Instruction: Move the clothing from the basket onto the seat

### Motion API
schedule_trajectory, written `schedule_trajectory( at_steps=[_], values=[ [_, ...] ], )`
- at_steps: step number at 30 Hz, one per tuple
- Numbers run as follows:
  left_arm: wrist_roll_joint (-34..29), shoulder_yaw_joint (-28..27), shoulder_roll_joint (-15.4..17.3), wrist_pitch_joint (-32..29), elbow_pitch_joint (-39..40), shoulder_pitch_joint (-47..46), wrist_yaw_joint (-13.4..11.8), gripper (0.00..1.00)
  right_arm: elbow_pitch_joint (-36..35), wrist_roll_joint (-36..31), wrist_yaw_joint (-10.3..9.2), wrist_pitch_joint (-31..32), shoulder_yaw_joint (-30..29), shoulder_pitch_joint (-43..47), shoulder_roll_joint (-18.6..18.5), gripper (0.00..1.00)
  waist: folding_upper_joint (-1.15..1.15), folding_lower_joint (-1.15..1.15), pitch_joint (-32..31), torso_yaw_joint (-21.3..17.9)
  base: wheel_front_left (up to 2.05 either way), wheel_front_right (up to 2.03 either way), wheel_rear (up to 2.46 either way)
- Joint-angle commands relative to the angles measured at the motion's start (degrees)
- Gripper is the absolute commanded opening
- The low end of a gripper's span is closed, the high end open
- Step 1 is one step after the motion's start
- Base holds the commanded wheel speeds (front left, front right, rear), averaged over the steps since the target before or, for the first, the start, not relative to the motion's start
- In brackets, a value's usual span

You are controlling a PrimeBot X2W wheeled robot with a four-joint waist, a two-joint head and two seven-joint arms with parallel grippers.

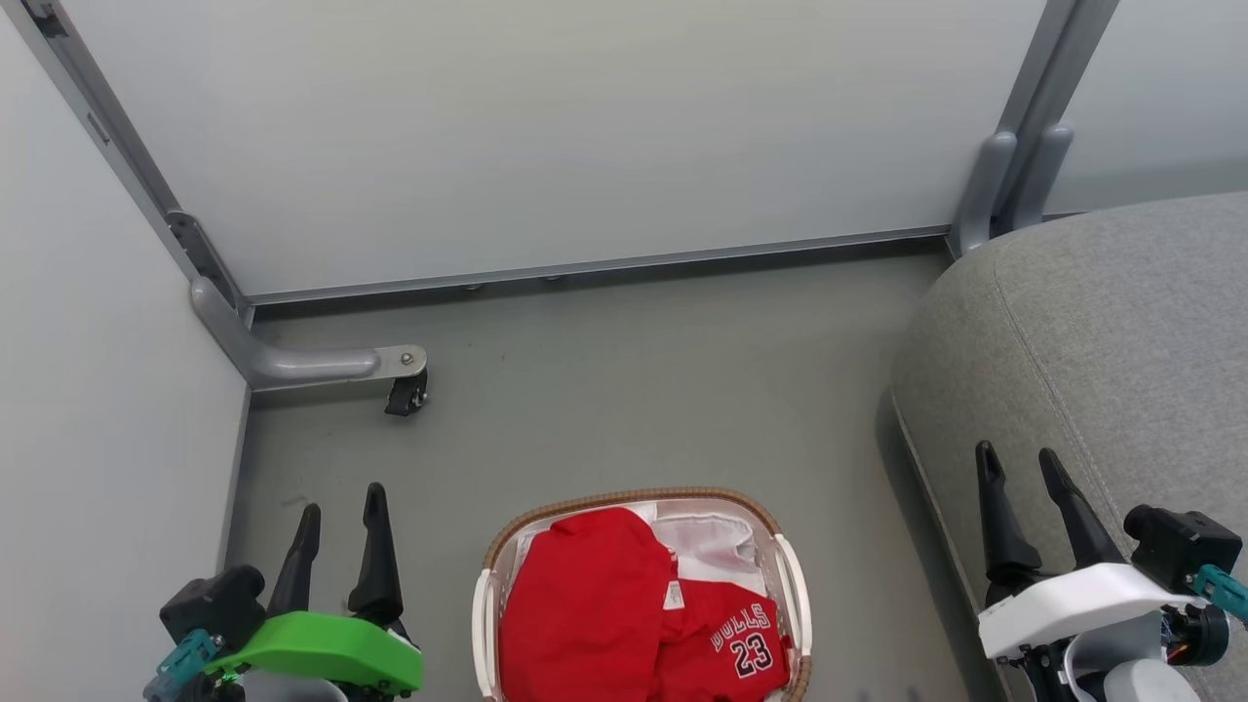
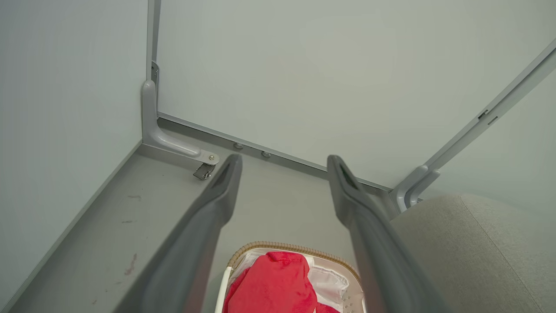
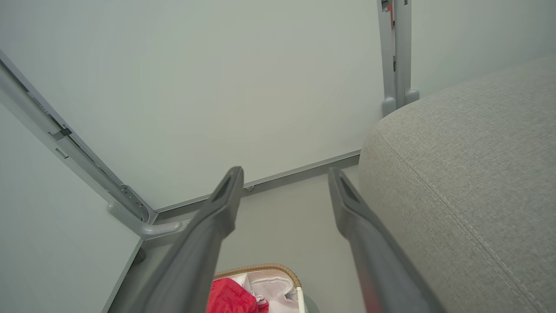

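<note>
Long dark fingers of my green-cuffed left pincer (image 1: 341, 499) are standing apart, gripping nothing. My white-cuffed right pincer (image 1: 1017, 451) is hanging spread and empty too, over the edge of the large grey woven-fabric seat cushion (image 1: 1121, 341). Between my arms, the red sports garments (image 1: 624, 604) are lying heaped in the oval white plastic basket with a brown woven rim (image 1: 634, 495) on the floor. My left pincer is sitting nearer them, I judge, and the seat is lying off to my right.
</note>
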State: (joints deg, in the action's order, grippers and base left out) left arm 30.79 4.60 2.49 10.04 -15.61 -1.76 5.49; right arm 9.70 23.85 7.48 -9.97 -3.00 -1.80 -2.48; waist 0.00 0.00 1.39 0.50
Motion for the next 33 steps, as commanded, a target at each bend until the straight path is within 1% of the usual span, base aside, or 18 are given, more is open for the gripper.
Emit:
schedule_trajectory(
  at_steps=[1, 12, 33],
  values=[
    [-1.62, 0.17, 0.43, 0.53, -0.01, -0.14, 0.06, 1.0, -0.18, -1.61, 0.02, -0.59, 0.01, 0.24, -0.35, 1.0, 0.0, 0.0, 0.04, 0.03, 0.0, 0.0, 0.0],
    [-6.19, 0.62, 0.47, 1.89, -0.9, -0.25, -0.16, 1.0, 0.01, -7.66, 0.02, -1.99, -0.02, 0.44, -0.41, 1.0, 0.0, 0.0, 0.54, 0.41, 0.0, 0.0, 0.0],
    [-13.84, 0.98, 0.52, 4.27, -3.0, -0.28, -0.53, 1.0, 0.62, -16.55, 0.01, -4.34, 0.46, 0.88, -0.52, 1.0, 0.0, 0.0, 1.09, 0.76, 0.0, 0.0, 0.0]
  ],
)
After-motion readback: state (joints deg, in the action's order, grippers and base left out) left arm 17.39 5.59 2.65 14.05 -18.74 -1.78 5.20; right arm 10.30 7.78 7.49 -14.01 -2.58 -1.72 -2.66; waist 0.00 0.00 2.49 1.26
